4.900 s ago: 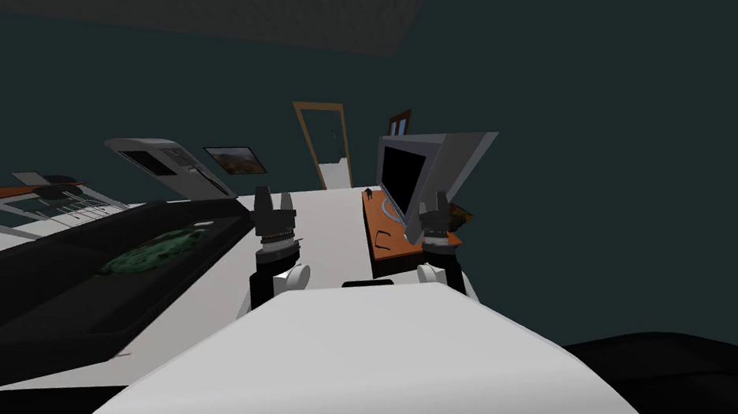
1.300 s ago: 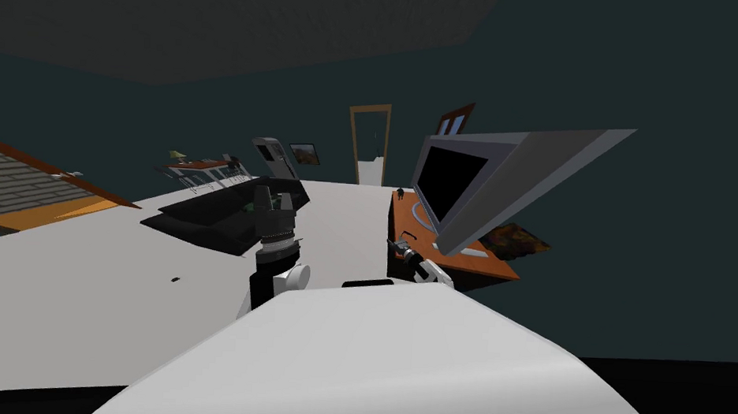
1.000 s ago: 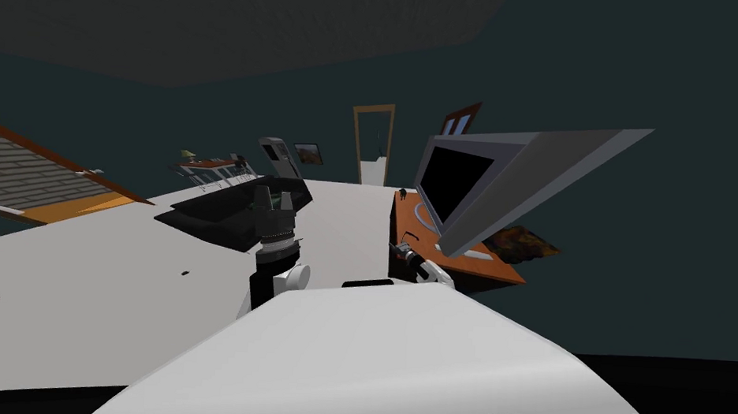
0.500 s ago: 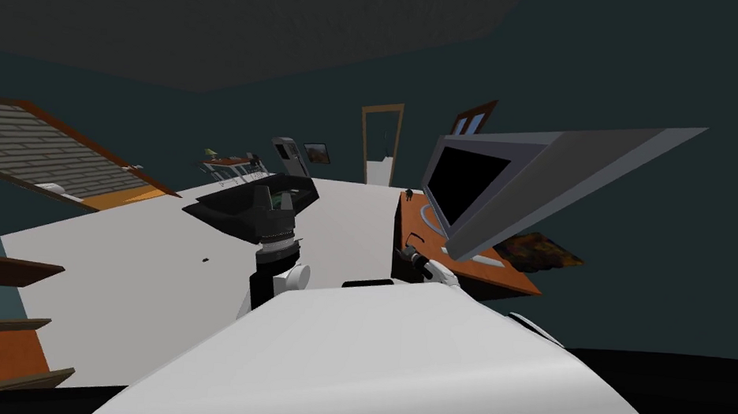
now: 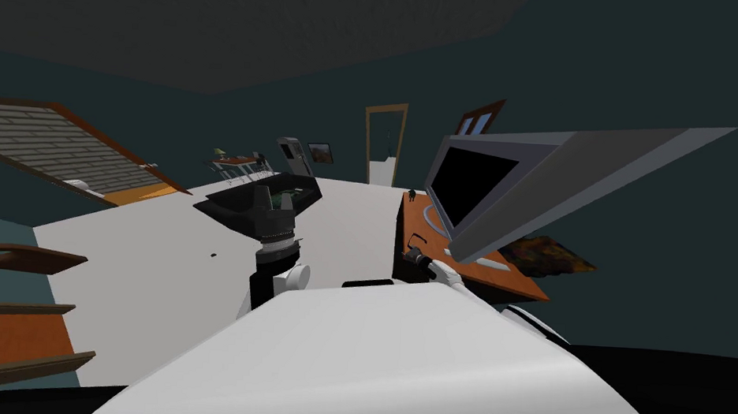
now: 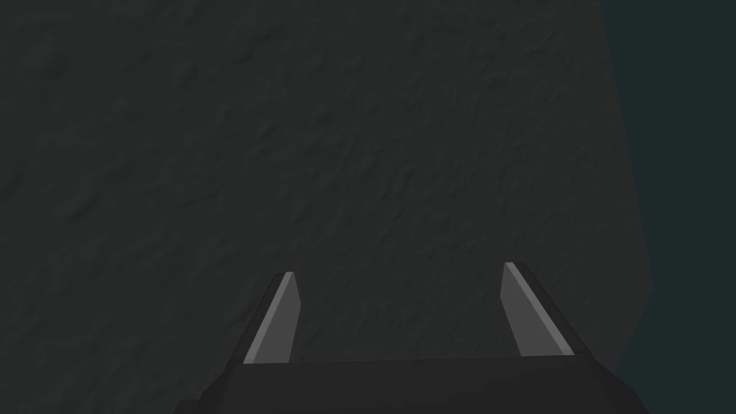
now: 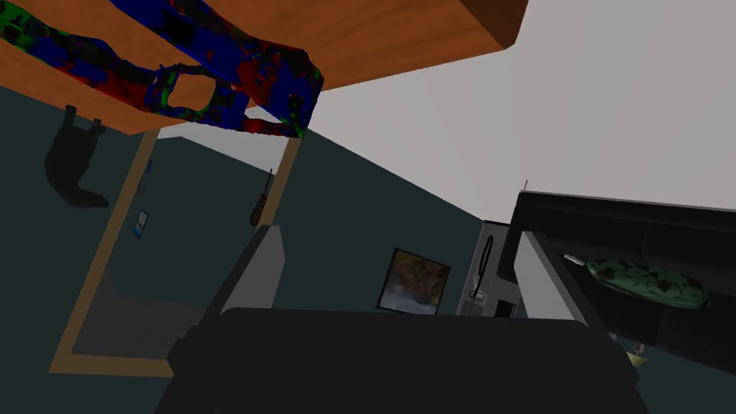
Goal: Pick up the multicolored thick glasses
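The glasses [image 7: 188, 80] lay flat on the orange-brown desk [image 7: 388, 43], near its near corner. The right wrist view gave their look: a thick frame mottled in blue, red and green, with one lens opening plain to see. In the head view the same glasses [image 5: 417, 239] were no more than a thin dark outline on the desk top. That view placed them instead: just beyond the right gripper [image 5: 411, 255] and in front of the big grey monitor [image 5: 518, 185] standing on the desk.

The right fingers [image 7: 262, 266] stood spread with nothing between them, and the glasses lay past their tips, apart from both. A small dark figure [image 7: 68, 162] stood at the desk's far end.

The right arm was held low, its forearm stretched forward to the desk's near edge. The left gripper [image 5: 274, 198] was raised upright in front of the torso, well apart from the desk. Its fingers [image 6: 277, 323] were likewise spread, gripping nothing. A black sofa with a green patterned cushion [image 7: 640, 277] stood across the white floor [image 5: 159, 261].
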You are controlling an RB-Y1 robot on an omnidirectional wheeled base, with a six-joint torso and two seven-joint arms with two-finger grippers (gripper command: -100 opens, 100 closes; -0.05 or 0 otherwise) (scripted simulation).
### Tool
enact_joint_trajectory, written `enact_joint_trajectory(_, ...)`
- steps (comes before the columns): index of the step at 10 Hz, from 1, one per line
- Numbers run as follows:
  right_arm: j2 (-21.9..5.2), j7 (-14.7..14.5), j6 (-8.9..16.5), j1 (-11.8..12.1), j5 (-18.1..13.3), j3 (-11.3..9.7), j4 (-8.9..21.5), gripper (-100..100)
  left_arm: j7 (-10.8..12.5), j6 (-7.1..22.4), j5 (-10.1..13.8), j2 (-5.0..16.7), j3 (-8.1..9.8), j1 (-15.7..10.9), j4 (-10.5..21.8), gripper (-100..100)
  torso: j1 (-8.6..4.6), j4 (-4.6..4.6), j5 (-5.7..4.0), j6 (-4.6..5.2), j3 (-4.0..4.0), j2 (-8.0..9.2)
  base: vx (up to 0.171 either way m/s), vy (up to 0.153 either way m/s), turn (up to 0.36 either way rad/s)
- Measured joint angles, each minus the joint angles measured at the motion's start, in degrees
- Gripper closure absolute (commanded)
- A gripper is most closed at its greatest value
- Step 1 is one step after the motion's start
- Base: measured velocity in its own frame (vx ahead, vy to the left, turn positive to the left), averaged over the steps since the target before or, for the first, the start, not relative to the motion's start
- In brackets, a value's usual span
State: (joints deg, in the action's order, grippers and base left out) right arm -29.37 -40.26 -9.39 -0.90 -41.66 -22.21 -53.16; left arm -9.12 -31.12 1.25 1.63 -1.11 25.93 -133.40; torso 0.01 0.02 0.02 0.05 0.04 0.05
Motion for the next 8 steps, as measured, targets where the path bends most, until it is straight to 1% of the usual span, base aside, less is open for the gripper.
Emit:
enact_joint_trajectory(1,-0.02,-2.05,-0.25,-0.54,-1.33,0.67,2.73,-100,0.00,0.00,0.00,0.00,0.00,0.00,0.00,0,0.03,0.00,0.00,0.00,0.01,0.03,-0.015,0.018,0.054)
enact_joint_trajectory(2,-1.62,-1.74,0.79,-0.74,-1.57,-1.05,2.79,-100,0.00,0.00,0.00,0.00,0.00,0.00,0.00,0,0.01,0.01,0.01,0.02,0.02,0.03,-0.011,0.017,0.076)
enact_joint_trajectory(3,-1.98,-2.18,1.16,-1.96,-2.34,-1.30,5.07,-100,0.00,0.00,0.00,0.00,0.00,0.00,0.00,0,0.01,0.00,0.00,0.00,0.00,0.00,-0.007,0.010,0.048)
enact_joint_trajectory(4,-1.52,-3.58,0.76,-2.28,-2.97,-0.37,7.20,-100,0.00,0.00,0.00,0.00,0.00,0.00,0.00,0,-0.01,-0.01,-0.01,0.03,0.00,0.00,-0.011,0.014,0.081)
enact_joint_trajectory(5,-1.46,-5.07,0.89,-2.47,-3.83,-0.03,8.98,-100,0.00,0.00,0.00,0.00,0.00,0.00,0.00,0,0.00,0.00,0.00,0.01,0.01,0.01,-0.009,0.012,0.041)
enact_joint_trajectory(6,-1.71,-5.83,0.87,-3.02,-4.19,0.04,10.34,-100,0.00,0.00,0.00,0.00,0.00,0.00,0.00,0,-0.01,0.00,0.00,0.02,0.00,0.00,0.000,0.000,0.000)
enact_joint_trajectory(7,-2.60,-5.08,1.41,-2.99,-4.10,-1.14,9.65,-100,0.00,0.00,0.00,0.00,0.00,0.01,0.00,0,-0.03,0.00,-0.01,0.03,0.00,-0.01,-0.007,0.009,0.080)
enact_joint_trajectory(8,-3.74,-4.41,2.27,-3.35,-4.45,-2.49,9.94,-100,0.00,0.00,0.00,0.00,0.00,0.00,0.00,0,-0.02,0.00,0.00,0.01,0.00,-0.01,-0.012,0.017,0.114)
